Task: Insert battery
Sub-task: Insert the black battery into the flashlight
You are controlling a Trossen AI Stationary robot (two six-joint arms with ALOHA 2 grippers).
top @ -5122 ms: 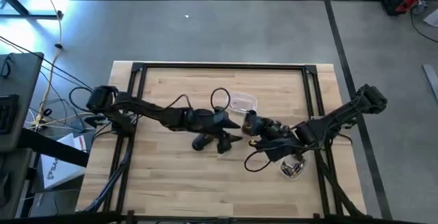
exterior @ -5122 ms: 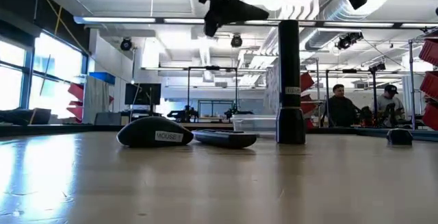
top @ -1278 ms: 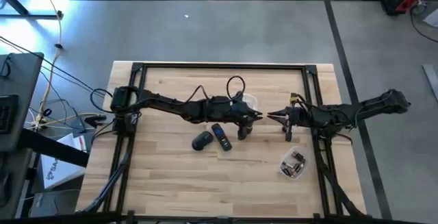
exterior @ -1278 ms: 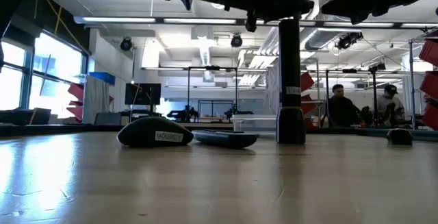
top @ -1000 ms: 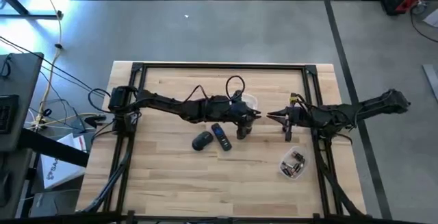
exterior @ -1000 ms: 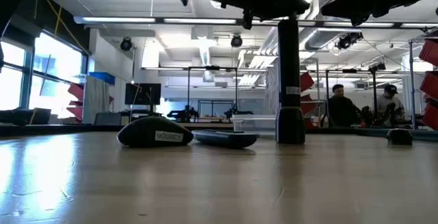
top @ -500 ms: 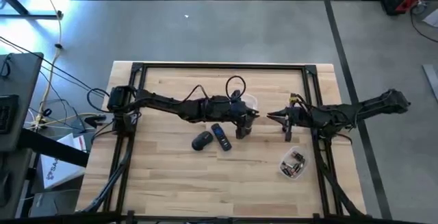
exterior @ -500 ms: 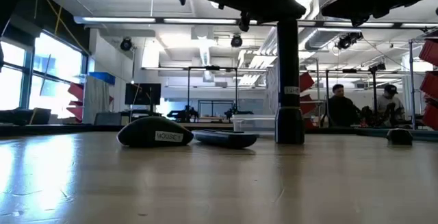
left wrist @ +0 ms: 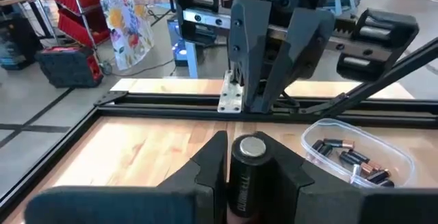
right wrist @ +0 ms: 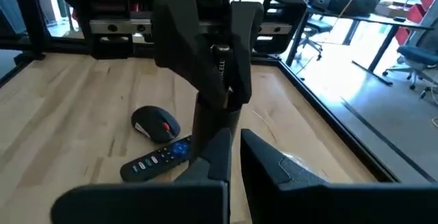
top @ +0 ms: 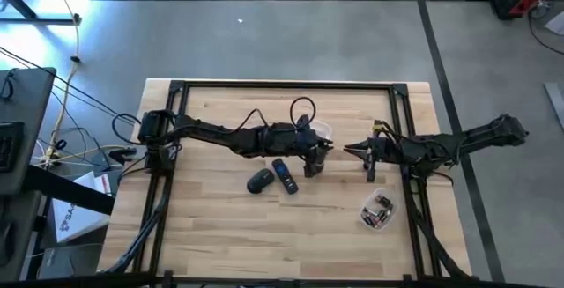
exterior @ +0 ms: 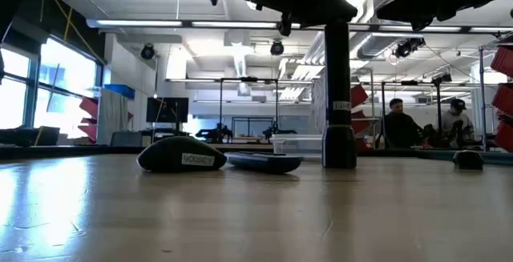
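While my left gripper (left wrist: 241, 176) clamps a battery at the upright flashlight's top near table centre, my right gripper (top: 347, 150) faces it, nearly closed, battery between tips not discernible.

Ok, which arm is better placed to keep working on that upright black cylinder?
Left, I'd say. The left gripper is already shut on a battery at the top of the black cylinder, which stands upright on the table. The right gripper only points at it from beside, not touching.
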